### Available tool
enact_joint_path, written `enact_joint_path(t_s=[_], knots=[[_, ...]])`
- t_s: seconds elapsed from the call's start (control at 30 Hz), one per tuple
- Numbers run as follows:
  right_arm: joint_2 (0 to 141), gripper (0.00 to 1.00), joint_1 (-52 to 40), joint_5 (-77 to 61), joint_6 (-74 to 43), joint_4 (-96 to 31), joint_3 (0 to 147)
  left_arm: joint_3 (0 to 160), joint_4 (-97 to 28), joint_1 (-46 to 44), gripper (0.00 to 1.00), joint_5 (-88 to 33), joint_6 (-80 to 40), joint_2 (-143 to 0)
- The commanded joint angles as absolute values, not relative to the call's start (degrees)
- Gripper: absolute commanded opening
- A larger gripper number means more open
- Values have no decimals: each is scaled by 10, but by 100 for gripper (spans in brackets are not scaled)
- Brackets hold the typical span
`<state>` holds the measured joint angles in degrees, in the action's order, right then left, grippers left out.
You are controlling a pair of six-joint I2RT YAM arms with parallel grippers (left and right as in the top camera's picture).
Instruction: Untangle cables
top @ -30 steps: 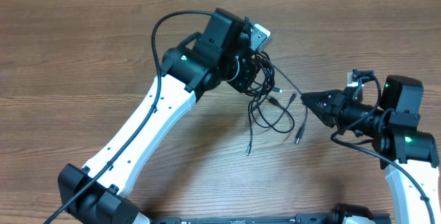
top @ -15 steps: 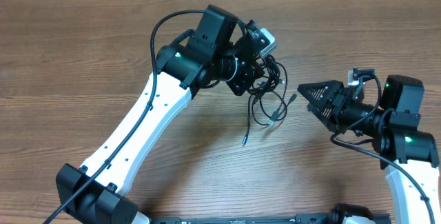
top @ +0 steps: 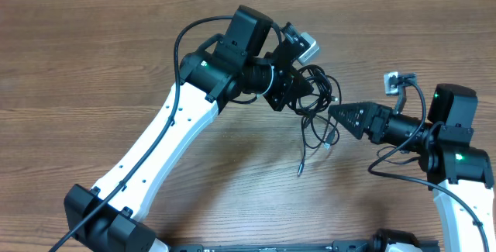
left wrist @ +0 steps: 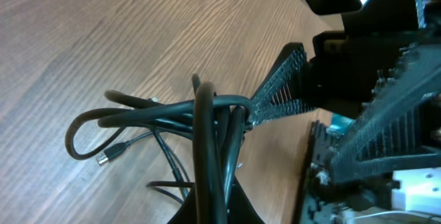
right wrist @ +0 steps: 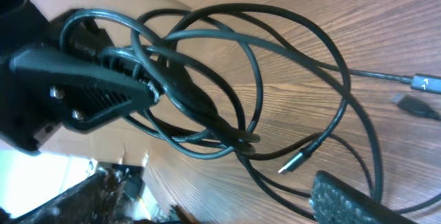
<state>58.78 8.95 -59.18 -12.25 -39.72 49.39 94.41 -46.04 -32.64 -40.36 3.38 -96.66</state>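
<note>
My left gripper [top: 301,91] is clamped on the cables [top: 314,116], a bundle of thin black cords. In the overhead view they sit just right of centre, in the upper half of the frame. From that grip the loops hang toward the lower edge, so the bundle's long axis runs roughly top to bottom, leaning slightly left. One loose strand ends in a small plug [top: 298,171] that points at the bottom of the frame, seen against the wooden table [top: 93,58].

In the left wrist view the strands rise from the bottom centre and fan out to the left in a flat loop. My right gripper [top: 335,115] reaches in from the right with its fingers apart. One ribbed fingertip [left wrist: 256,110] is right at the bundle, and nothing is clamped between the two.

In the right wrist view a silver-tipped plug [right wrist: 296,160] sits mid-frame, pointing lower left. A dark connector [right wrist: 424,83] at the right edge bears a white mark too small to read.
</note>
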Motion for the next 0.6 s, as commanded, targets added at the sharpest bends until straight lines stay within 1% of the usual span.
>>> enact_joint_path(t_s=[0.0, 0.13, 0.27, 0.4, 0.43, 0.57], knots=[[586, 76, 90, -605, -19, -390, 495, 950, -456, -331, 4, -435, -40, -954], [586, 72, 90, -605, 22, -389, 495, 950, -456, -333, 4, -441, -94, -954], [586, 72, 90, -606, 56, -383, 495, 950, -456, -340, 4, -467, -94, -954], [586, 71, 90, -606, 106, -382, 495, 950, -456, -353, 4, -466, -94, -954], [586, 68, 90, -606, 117, -381, 495, 950, -455, -357, 4, -466, -94, -954], [586, 41, 90, -606, 155, -378, 495, 950, -449, -367, 4, -465, -94, -954]])
